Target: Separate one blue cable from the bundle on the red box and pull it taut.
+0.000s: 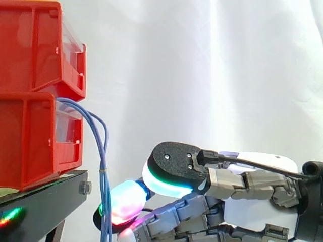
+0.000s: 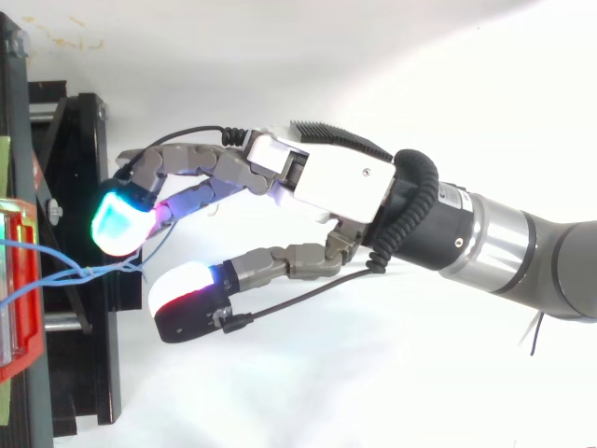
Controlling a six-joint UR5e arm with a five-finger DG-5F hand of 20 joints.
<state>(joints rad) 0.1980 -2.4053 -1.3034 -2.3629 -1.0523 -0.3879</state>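
White curtain backs the scene. Two stacked red bins, cut off at the left edge, sit on a black stand. Reaching in low from the right, the hand is open, thumb and fingers spread well apart and clamped on nothing. The bundle of blue cables comes out between the bins, hangs past a thin tie and leaves the bottom edge just beside a glowing fingertip; whether they touch is hard to make out.
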